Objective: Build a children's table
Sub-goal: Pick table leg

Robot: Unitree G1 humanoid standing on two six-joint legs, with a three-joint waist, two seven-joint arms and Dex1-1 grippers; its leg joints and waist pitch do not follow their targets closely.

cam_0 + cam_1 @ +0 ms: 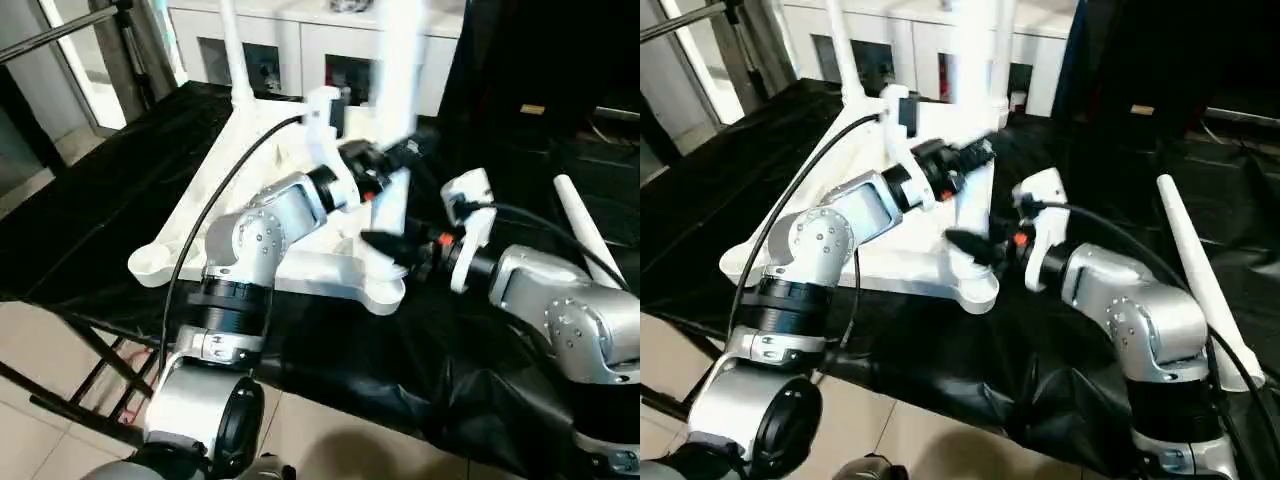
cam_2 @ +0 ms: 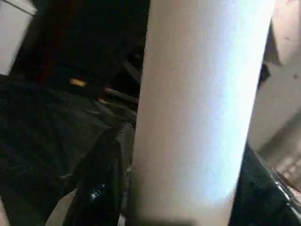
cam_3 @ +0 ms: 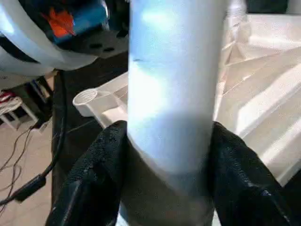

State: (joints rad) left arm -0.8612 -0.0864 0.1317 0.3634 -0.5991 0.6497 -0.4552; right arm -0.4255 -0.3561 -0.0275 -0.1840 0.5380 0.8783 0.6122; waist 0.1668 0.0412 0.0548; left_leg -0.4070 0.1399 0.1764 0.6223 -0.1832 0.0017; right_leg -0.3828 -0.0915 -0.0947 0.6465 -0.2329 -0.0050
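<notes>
I see the table top [image 1: 300, 265] lying upside down on the black cloth [image 1: 90, 230], its ribbed underside facing up and its round corner sockets showing at the near edge. Two legs stand upright in the far corner sockets. A third leg [image 1: 975, 110] stands up from the near right corner of the top, and both of my arms are on it.

My left gripper [image 1: 975, 158] reaches across from the left and meets this leg partway up. In the left wrist view the white tube fills the space between the black fingers [image 2: 96, 188], which sit close on either side of it, so I read the left gripper as closed around the leg.

My right gripper [image 1: 985, 250] comes in from the right, lower down on the same leg, just above the corner socket. In the right wrist view its two black fingers [image 3: 89, 179] press against both sides of the tube, so it is holding the leg too. Behind the tube I see the ribbed underside and another corner socket [image 3: 87, 99].

A fourth leg [image 1: 1200, 290] lies loose on the cloth to the right of my right arm, apart from the top. A white cabinet [image 1: 310, 45] with glass doors stands behind the table.
</notes>
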